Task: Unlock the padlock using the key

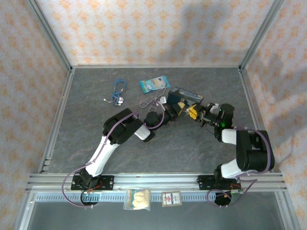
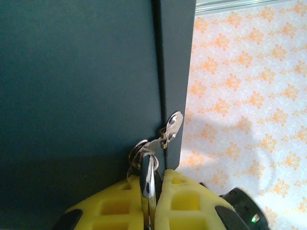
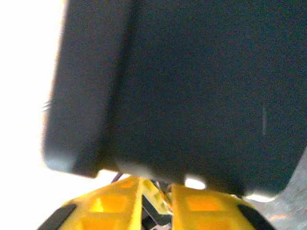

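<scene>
**Padlock gripped at the tin's clasp; key insertion not confirmed**

**Step in hand.** Both arms meet over the middle of the table (image 1: pixel 158 158), just near of a dark tin (image 1: pixel 186 96). The left gripper (image 1: pixel 178 108) is pinched tight on the small padlock at the tin's clasp. The silvery padlock is clamped between the yellow fingers, and the pale clasp stands clear above them against the tin's edge. The right gripper (image 1: pixel 193 113) is opening, and the left gripper shows through the gap between its fingers. Judgement: the lock is being held steady for the key. No view shows it seated in a keyhole.

**Next move.** This calls for the left side to hold the lock steady while the right lines the key blade up with the keyhole, pushes it in and turns it. The keyhole itself cannot be seen, so the remaining offset cannot be assessed. The loose ring may let the lock swing off line.

**Pose.**
- The left arm (image 1: pixel 120 129) runs from its near-left base far and to the right, elbow bent, wrist pointing right.
- The right arm (image 1: pixel 249 153) rises from its near-right base and folds back, wrist pointing left.
- The two sets of fingertips are just beside each other.
</scene>
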Controlling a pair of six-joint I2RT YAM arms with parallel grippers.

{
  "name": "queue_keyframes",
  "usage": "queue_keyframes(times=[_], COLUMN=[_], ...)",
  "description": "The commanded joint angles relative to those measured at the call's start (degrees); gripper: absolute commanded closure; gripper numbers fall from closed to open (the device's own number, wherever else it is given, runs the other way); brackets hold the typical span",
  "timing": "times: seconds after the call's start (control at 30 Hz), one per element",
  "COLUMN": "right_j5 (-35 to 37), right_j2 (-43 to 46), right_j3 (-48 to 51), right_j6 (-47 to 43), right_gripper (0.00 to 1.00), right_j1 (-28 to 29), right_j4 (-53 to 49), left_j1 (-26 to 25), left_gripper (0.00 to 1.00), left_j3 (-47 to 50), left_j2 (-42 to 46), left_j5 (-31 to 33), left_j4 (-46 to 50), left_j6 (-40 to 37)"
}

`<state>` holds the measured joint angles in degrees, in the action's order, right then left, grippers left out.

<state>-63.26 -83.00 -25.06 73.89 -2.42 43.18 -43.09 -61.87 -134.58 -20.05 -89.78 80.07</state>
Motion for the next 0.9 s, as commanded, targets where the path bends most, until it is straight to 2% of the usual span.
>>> queue_keyframes(times=[0.0,0.13,0.23,0.37,0.47,0.57,0.87], right_j5=[9.9,12.4,14.0,19.7,23.6,24.2,27.3], right_j2=[4.8,5.7,6.9,10.2,11.9,13.2,14.2], right_j3=[-5.1,-5.1,-4.9,-6.6,-7.3,-6.7,-7.5], right_j6=[-16.8,-21.3,-25.7,-35.7,-40.3,-41.5,-46.0], right_gripper=[0.72,0.63,0.61,0.60,0.59,0.58,0.57], right_j1=[-0.8,-0.8,-0.4,1.0,1.5,1.4,3.9], right_j4=[-14.6,-19.3,-21.3,-29.7,-34.7,-35.2,-37.4], left_j1=[-2.0,-2.0,-2.0,-1.9,-2.1,-2.3,-3.2], left_gripper=[1.00,1.00,1.00,1.00,1.00,1.00,1.00], left_j3=[1.3,1.3,1.9,2.4,2.0,0.6,-2.6], left_j2=[1.3,2.0,2.5,3.9,5.8,7.3,7.7], left_j5=[-3.6,-3.0,-1.9,-0.5,-0.4,0.2,3.7], left_j4=[-8.6,-4.4,-2.0,3.3,13.2,25.6,42.1], left_j6=[-0.8,-1.4,-1.3,-0.7,-3.5,-8.2,-15.5])
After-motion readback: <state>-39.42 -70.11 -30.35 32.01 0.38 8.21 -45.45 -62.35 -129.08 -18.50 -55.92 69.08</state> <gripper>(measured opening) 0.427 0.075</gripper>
